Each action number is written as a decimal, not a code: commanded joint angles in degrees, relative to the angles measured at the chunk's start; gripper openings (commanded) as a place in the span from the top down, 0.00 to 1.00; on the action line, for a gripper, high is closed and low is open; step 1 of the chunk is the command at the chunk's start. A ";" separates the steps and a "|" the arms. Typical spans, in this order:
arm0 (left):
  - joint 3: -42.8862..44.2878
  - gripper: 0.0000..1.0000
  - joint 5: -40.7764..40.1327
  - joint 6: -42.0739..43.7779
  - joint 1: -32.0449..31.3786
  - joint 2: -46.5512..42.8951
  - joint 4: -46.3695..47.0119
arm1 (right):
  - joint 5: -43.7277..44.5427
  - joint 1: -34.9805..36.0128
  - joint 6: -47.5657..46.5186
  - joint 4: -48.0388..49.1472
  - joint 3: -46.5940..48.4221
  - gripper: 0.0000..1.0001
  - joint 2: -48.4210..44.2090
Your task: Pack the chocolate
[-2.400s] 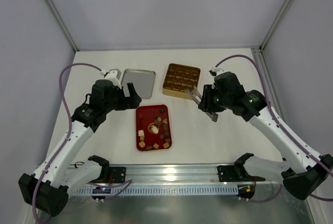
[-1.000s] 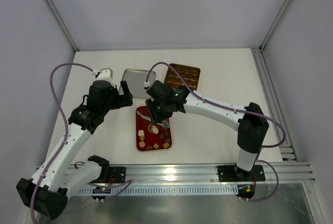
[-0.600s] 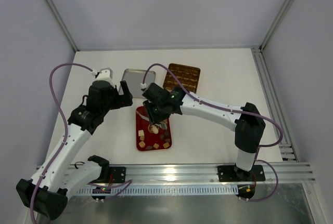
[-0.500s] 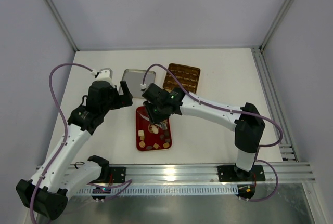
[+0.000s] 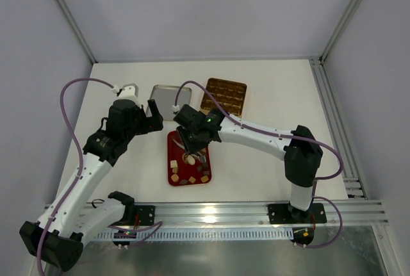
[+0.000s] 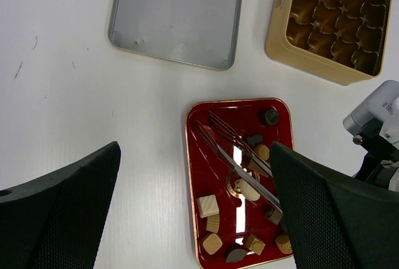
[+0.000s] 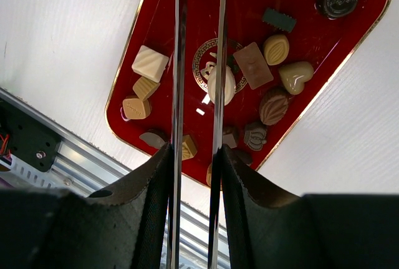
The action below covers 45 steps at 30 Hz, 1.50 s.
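Observation:
The chocolate lies loose on the red tray: dark lumps, tan cubes and one whitish roundish piece. My right gripper is shut on metal tongs and holds them low over the tray. The tong arms stand apart, and one crosses the whitish piece. The tongs hold no chocolate that I can see. My left gripper is open and empty, above the tray's left edge. The gold tin with grid compartments sits behind the tray, and its visible cells look empty.
A silver lid lies upside down left of the gold tin, behind the tray. The right arm's white links stretch across the table from the right. A metal rail runs along the near edge.
The right arm has swung with the tongs from the gold tin leftward to over the red tray, then crept slightly left. The left arm shifted a little early on, then held still.

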 commanded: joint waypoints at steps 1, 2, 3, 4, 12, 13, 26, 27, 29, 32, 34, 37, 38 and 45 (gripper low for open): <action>1.72 0.00 -0.94 0.49 0.05 -1.07 0.54 | 1.39 0.44 -0.03 -0.10 2.73 0.63 0.11; 1.81 0.00 -0.86 0.49 -0.04 -1.16 0.54 | 1.30 0.44 0.05 -0.19 2.64 0.62 0.20; 1.81 0.00 -0.94 0.49 -0.04 -1.16 0.54 | 1.21 0.44 -0.03 -0.27 2.64 0.63 0.02; 1.72 0.00 -0.86 0.49 0.05 -1.25 0.54 | 1.30 0.44 -0.03 -0.28 2.55 0.63 0.02; 1.81 0.00 -0.86 0.49 0.05 -1.34 0.54 | 1.39 0.44 -0.03 -0.63 2.38 0.69 -1.38; 1.72 0.00 -0.94 0.49 -0.04 -1.25 0.54 | 1.04 0.44 -0.03 -0.71 2.29 0.69 -1.47; 1.72 0.00 -1.03 0.40 -0.04 -1.16 0.54 | -1.07 -0.09 0.49 -0.72 -0.61 0.70 -5.78; 1.81 0.00 -1.12 0.40 -0.04 -1.16 0.54 | -1.51 -0.44 0.49 -0.71 -0.96 0.71 -6.39; 1.63 0.00 -1.21 0.40 -0.04 -1.07 0.54 | -2.12 -0.70 0.67 -0.45 -1.49 0.71 -7.09; 1.72 0.00 -1.21 0.40 -0.04 -0.99 0.54 | -2.21 -1.23 0.76 -0.54 -2.19 0.70 -8.24; 1.63 0.00 -1.21 0.40 -0.04 -0.99 0.54 | -2.21 -1.58 0.76 -0.80 -2.37 0.71 -8.85; 1.72 0.00 -1.12 0.40 0.05 -0.99 0.54 | -2.30 -2.11 0.67 -0.98 -2.72 0.71 -9.47; 1.72 0.00 -1.21 0.40 0.05 -1.07 0.54 | -2.13 -2.28 0.49 -0.98 -2.81 0.70 -9.82; 1.63 0.00 -1.12 0.40 0.05 -0.99 0.54 | -4.59 -5.01 -0.30 -1.50 -3.08 0.70 -11.93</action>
